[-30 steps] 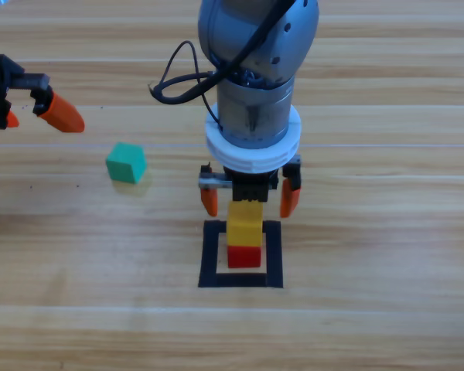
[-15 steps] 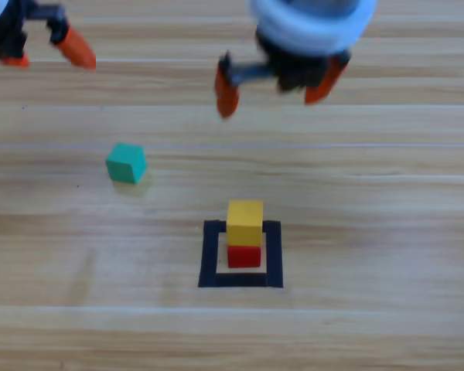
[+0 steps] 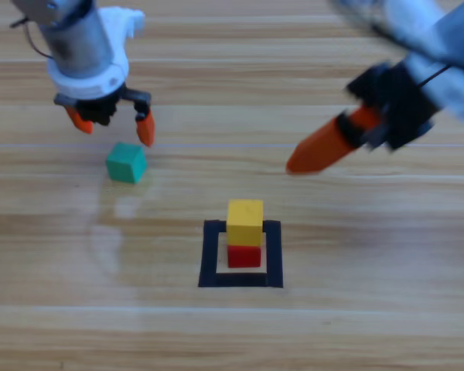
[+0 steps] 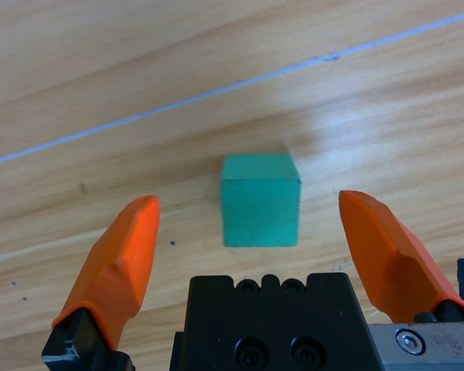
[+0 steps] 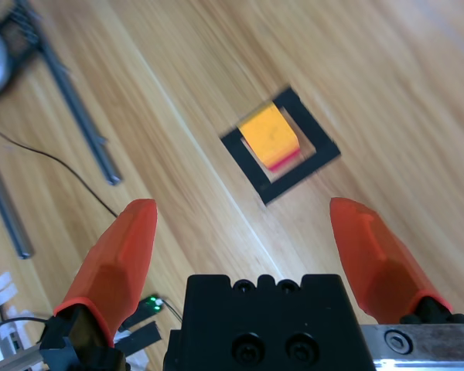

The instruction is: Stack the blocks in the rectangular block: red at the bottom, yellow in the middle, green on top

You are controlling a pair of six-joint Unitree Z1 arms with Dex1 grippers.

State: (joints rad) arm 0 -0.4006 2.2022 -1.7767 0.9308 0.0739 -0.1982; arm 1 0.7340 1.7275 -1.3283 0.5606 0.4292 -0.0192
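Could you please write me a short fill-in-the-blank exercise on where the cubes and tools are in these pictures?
1. The yellow cube sits on top of the ____ cube.
2. The stack stands inside the black ____ outline.
3. The open left tool hovers by the ____ cube.
4. The right tool is open and holds ____.

Missing words: red; tape; green; nothing

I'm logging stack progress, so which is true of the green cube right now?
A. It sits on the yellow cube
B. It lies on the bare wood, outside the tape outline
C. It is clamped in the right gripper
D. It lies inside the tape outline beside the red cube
B: the green cube rests on the wood left of the tape outline, under the open left gripper.
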